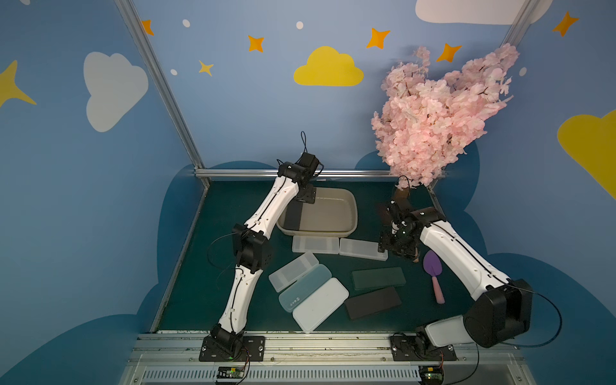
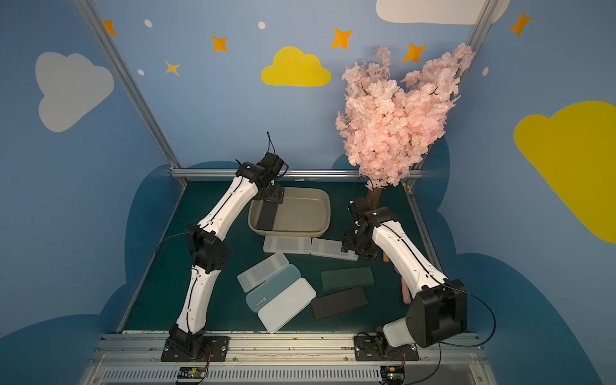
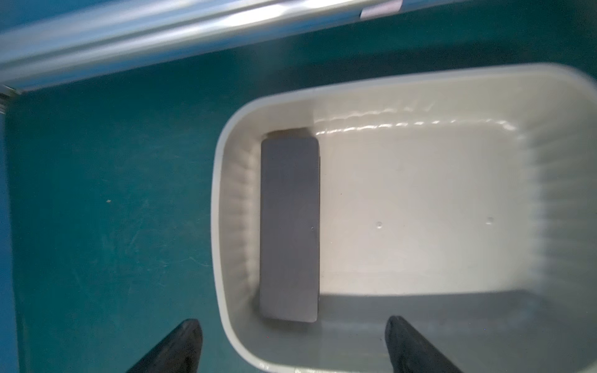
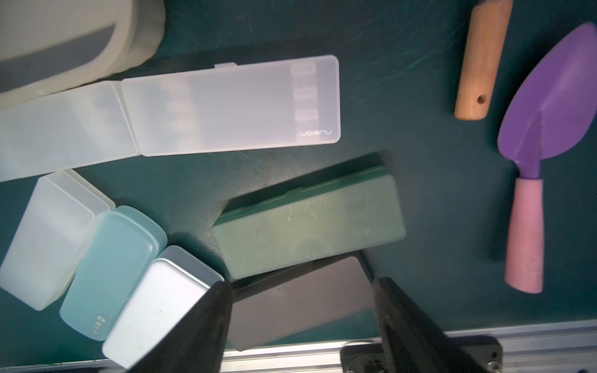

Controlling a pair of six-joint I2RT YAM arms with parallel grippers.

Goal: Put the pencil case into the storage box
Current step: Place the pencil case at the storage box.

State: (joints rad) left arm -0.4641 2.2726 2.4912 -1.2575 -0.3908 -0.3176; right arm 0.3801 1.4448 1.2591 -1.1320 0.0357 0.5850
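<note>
Now | pencil case [image 3: 289, 226] along storage box [image 3: 237, 200] wall | room beside it open

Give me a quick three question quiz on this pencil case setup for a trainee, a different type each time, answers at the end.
1. True or false: the storage box holds a dark pencil case.
2. The left claw is: A) shut on a case, B) open and empty above the box, C) out of view.
3. What colour is the handle of the purple trowel?
Key: 1 true; 2 B; 3 pink.
</note>
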